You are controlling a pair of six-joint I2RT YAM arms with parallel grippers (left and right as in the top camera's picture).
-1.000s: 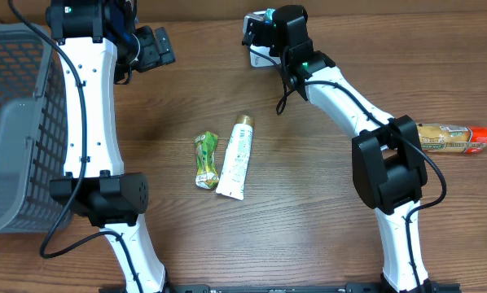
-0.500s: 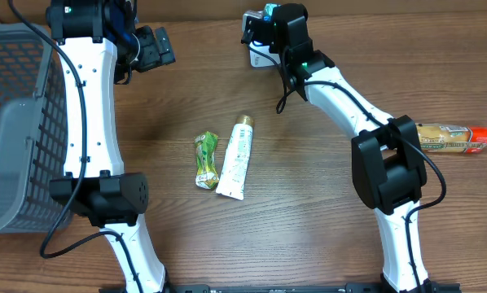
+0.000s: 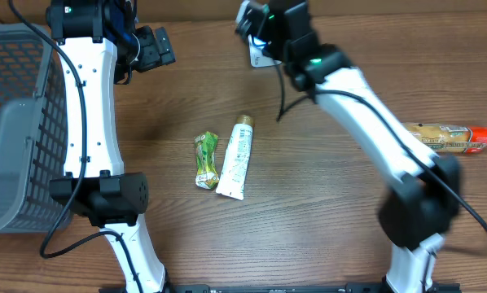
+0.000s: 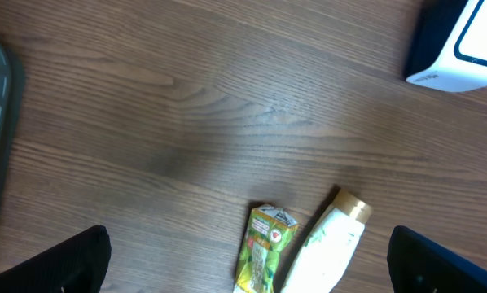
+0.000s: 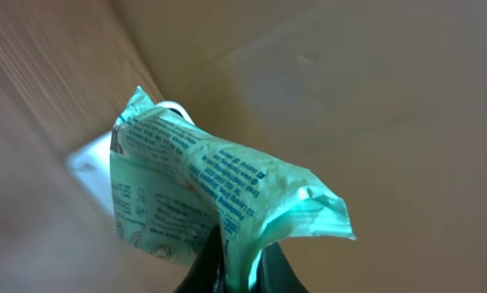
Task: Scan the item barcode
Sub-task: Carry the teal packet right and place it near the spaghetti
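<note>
- Teal packet [image 5: 219,195]: crinkled printed film, soft and pillow-shaped. It is pinched at a crimped end by the closed right pincer [image 5: 231,259] and held up at the far edge of the bench [image 3: 309,220], near the scanner [image 4: 459,41].
- Scanner: a boxy white and dark-blue shell.
- Left pincer [image 3: 158,47]: spread wide, nothing held.
- Green sachet [image 3: 205,159]: crumpled foil, laid just beside a white tube [image 3: 236,159].
- White tube: flattened, with a gold cap.
- Grey basket [image 3: 15,122]: plastic mesh, set at the left.
- Bench: wood-grain.

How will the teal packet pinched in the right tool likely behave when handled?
The teal packet is crumpled and folds where the right tool pinches it, so it is probably floppy and light. Its smooth plastic film might slip in a loose grip.
</note>
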